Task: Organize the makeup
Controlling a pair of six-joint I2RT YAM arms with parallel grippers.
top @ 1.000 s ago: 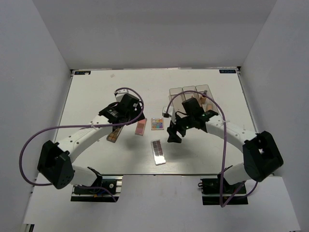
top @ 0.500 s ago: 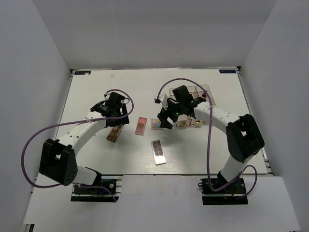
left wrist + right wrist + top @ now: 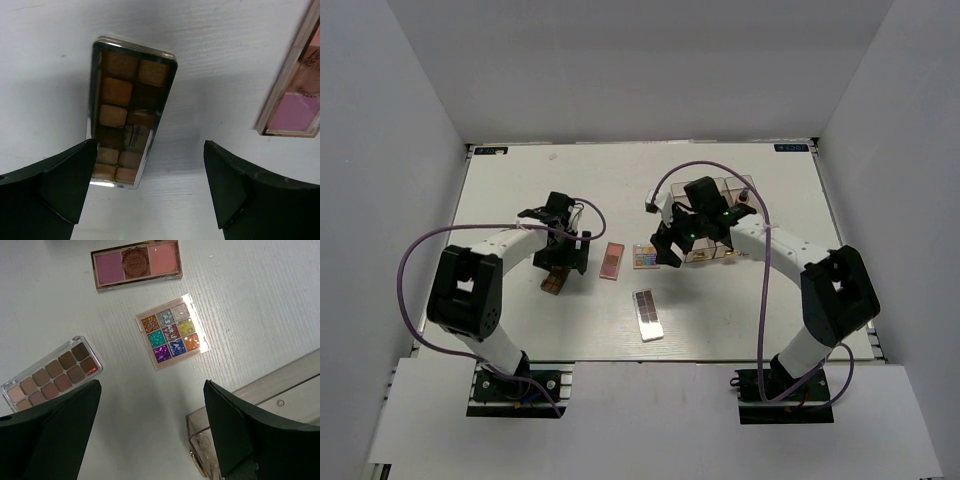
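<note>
Three compartments in the clear box point(image 3: 732, 187), standing at 1 o'clock from the centre of the table point(image 3: 520, 190) and half covered by the right arm point(image 3: 770, 245). Inside, small tan items visible in the 9 o'clock and 3 o'clock compartments, with a reddish-topped item also in the 3 o'clock one; cannot tell more.

Four palettes outside of it, flat on the table:
- multicoloured palette point(image 3: 172, 332) just beside the box at its 9 o'clock, not touching
- pink palette point(image 3: 136, 265) near it, further toward 9 o'clock
- dark grey palette point(image 3: 50, 375) at 6 o'clock of those two, apart
- brown palette point(image 3: 127, 135) farthest toward 9 o'clock

Close by the multicoloured palette, the right gripper point(image 3: 150, 390), jaws wide apart, holding nothing. Over the brown palette, the left gripper point(image 3: 149, 165), spread wide and empty as well.
</note>
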